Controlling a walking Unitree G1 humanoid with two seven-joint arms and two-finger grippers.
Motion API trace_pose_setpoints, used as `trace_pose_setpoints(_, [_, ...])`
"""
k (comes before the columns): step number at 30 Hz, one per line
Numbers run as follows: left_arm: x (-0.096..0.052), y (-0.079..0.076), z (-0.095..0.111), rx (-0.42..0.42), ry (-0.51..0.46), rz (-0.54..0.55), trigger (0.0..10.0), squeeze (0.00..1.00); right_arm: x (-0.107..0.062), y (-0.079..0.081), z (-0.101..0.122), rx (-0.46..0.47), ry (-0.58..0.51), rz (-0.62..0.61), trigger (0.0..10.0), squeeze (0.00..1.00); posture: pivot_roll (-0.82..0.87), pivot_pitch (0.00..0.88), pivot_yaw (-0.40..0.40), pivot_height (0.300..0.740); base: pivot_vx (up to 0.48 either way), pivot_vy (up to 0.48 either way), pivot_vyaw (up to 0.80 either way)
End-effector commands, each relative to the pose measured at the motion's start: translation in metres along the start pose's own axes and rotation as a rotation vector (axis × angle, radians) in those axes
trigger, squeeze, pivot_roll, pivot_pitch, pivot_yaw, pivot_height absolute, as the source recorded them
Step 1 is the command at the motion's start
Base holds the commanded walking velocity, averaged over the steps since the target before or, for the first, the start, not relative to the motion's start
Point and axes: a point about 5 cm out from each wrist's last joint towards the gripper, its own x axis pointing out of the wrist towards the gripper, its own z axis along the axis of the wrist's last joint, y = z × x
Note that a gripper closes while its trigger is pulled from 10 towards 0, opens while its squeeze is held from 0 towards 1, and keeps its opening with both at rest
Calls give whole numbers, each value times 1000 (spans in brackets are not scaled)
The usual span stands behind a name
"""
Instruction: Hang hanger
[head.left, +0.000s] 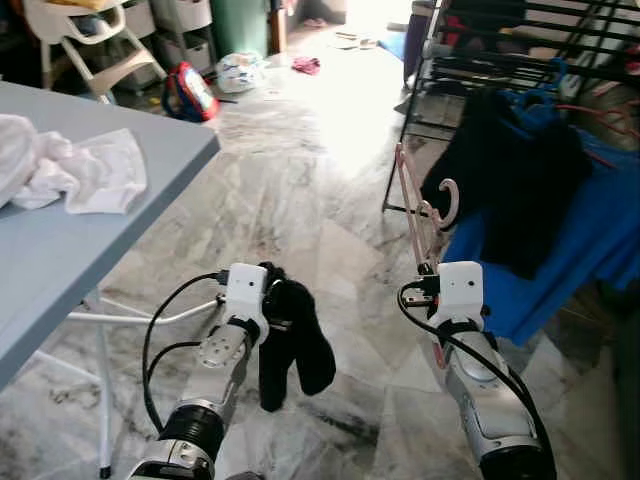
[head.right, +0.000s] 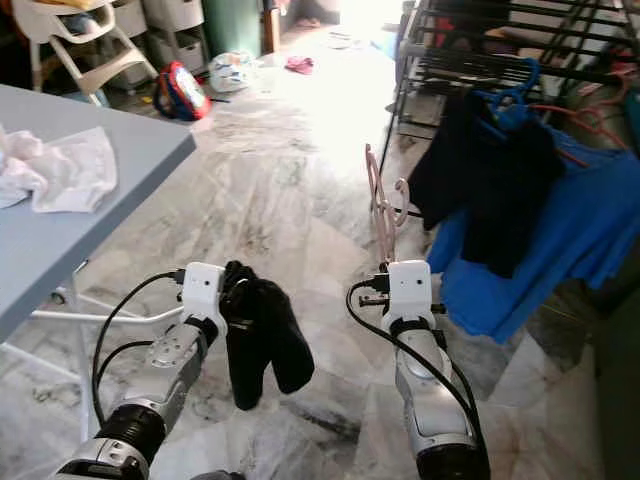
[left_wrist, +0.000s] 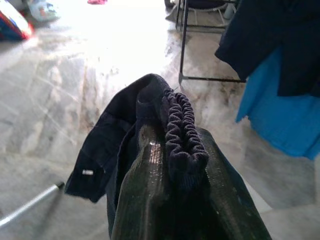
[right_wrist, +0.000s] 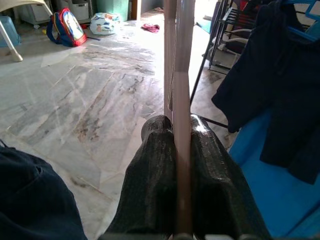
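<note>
**Pink hanger clamped in my right gripper, drying rack just ahead**

The pink hanger (head.left: 418, 205) stands upright above my right gripper (head.left: 428, 268) in the left eye view, its hook curling toward the black drying rack (head.left: 470, 60) to the right. I read that upright carry as deliberate: it keeps the hook free and high, ready to go over a bar. My left gripper (head.left: 272, 290) holds a dark garment (head.left: 292, 345) that hangs limp below it, well clear of the marble floor (head.left: 300, 180). To the left, white cloths (head.left: 75, 170) lie on the grey table (head.left: 60, 260).

The right eye view shows the same layout; a blue shirt (head.right: 560, 240) and a dark pair of shorts already hang on the rack, so I judge a bare bar higher up is the place to aim for.

In the left wrist view, the two fingers (left_wrist: 145, 195) are pinched on the garment's gathered waistband (left_wrist: 182, 135).

In the right wrist view, both fingers (right_wrist: 150, 175) press flat against the hanger's thin pink bar (right_wrist: 180, 75), closed with no gap, and the rack sits near on one side.
</note>
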Motion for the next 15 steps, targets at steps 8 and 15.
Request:
trace_pose_setpoints(8, [6, 6, 17, 11, -46, -117, 10000, 0, -9, -6, -11, 8, 32, -42, 10000, 0, 7, 140, 35, 740, 0, 0, -59])
trace_pose_setpoints(15, [8, 8, 16, -65, -24, -117, 10000, 0, -11, -3, -14, 17, 48, -43, 10000, 0, 9, 155, 39, 740, 0, 0, -752])
